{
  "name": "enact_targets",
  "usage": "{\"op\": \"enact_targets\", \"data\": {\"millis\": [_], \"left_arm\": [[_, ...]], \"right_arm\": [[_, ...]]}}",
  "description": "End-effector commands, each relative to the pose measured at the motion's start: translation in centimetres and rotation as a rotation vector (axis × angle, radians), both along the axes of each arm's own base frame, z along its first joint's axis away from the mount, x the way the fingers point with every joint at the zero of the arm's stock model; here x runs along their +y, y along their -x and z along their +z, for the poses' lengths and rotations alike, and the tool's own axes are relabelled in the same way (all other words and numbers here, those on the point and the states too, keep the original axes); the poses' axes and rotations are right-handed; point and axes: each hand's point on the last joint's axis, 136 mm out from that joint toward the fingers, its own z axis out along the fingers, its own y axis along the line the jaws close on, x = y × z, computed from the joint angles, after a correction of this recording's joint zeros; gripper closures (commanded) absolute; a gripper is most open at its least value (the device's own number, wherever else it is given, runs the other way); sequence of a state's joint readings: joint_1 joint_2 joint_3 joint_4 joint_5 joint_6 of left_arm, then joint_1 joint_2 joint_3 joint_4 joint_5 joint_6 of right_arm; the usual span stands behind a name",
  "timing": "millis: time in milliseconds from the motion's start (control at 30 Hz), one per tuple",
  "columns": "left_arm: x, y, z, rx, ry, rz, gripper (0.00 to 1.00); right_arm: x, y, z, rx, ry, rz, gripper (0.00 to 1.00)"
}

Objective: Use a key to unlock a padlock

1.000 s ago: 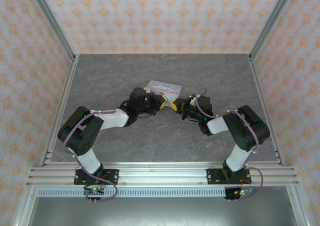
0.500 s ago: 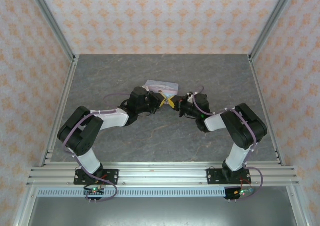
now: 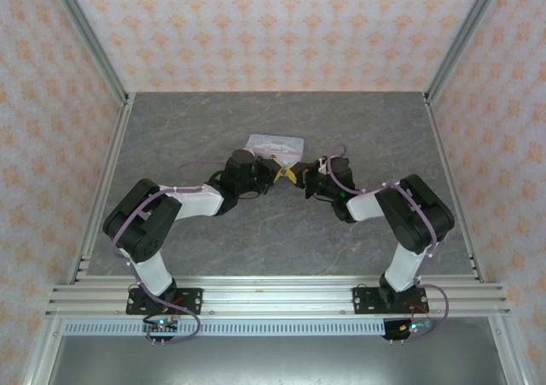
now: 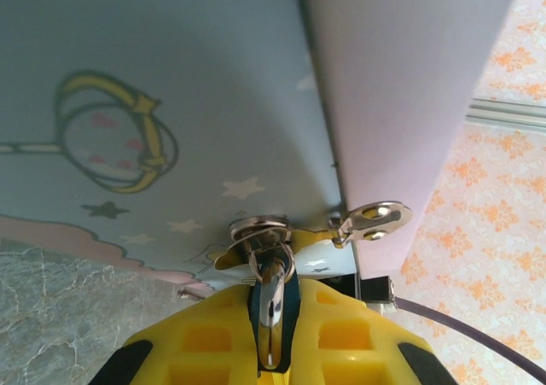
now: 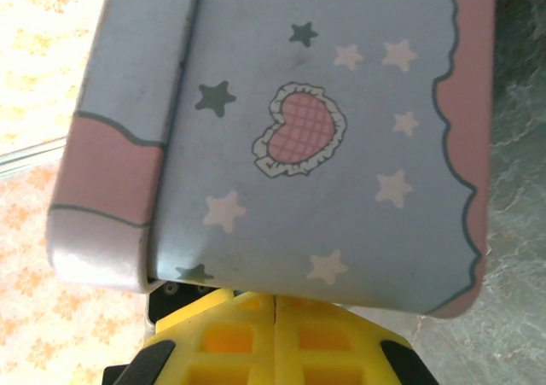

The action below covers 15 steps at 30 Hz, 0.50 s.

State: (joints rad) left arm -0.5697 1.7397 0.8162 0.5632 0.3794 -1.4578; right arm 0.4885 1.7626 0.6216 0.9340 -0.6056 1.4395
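From above, the tin (image 3: 275, 145) is seen near the middle of the counter (image 3: 196, 120), with both arms met at its near edge. Bare counter lies open behind the tin and to either side of it. From the left wrist, finer detail is given: the left fingers (image 4: 205, 338) are closed on the padlock (image 4: 284, 304), held just at the tin's edge, with a metal loop (image 4: 260, 229) above it and the tin's latch (image 4: 373, 218) beside that. From the right wrist, the right fingers (image 5: 230, 334) are seen pressed fully together under the tin's starred face. Whether anything thin is pinched there cannot be told.
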Motion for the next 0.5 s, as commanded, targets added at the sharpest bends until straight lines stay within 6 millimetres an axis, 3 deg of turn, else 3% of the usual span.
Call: {"op": "enact_targets", "data": {"millis": [0,233,300,367,467], "left_arm": [[-5.8,4.3,1.4,-0.006,0.089,-0.238,1.0],[-4.5,4.0,-0.2,0.017,0.041,-0.194,1.0],[-3.6,3.7,-0.9,0.023,0.021,-0.174,1.0],[-2.6,3.2,-1.6,0.028,0.005,-0.149,1.0],[-1.3,2.6,-2.2,0.031,0.001,-0.121,1.0]], "right_arm": [[2.9,0.1,4.2,-0.137,-0.074,0.088,1.0],[2.4,0.1,4.1,-0.149,-0.065,0.091,1.0],[1.8,0.1,3.9,-0.148,-0.042,0.084,0.86],[0.8,0.0,3.7,-0.153,-0.01,0.074,0.65],[-0.6,0.4,3.3,-0.143,0.04,0.063,0.49]]}}
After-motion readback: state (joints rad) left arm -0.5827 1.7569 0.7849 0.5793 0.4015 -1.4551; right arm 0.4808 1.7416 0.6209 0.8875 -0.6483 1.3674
